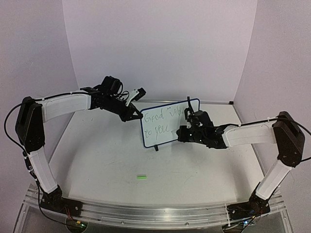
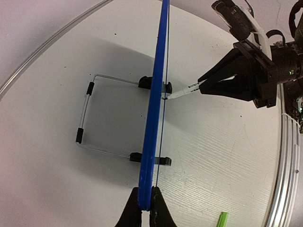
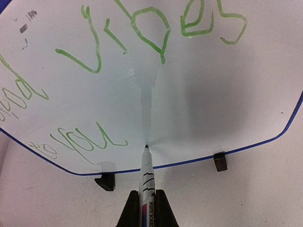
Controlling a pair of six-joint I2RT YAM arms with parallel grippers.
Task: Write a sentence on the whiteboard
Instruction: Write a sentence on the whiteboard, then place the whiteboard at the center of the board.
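Note:
The whiteboard (image 1: 160, 139) stands upright on its two black feet (image 3: 219, 161) at the table's middle. Green words, the sentence (image 1: 163, 118), read "Good vibes to you" in two lines across it (image 3: 142, 33). My left gripper (image 1: 135, 115) is shut on the board's left edge, its fingers (image 2: 161, 215) pinching the blue rim (image 2: 158, 94). My right gripper (image 3: 147, 198) is shut on a white marker (image 3: 147, 177). The marker's tip touches the board just right of "you", near the bottom rim. In the left wrist view the marker (image 2: 182, 93) meets the board's face.
A green marker cap (image 1: 141, 177) lies on the table in front of the board, also in the left wrist view as a green cap (image 2: 222, 220). A wire stand (image 2: 94, 113) props the board from behind. Flat white walls enclose the table.

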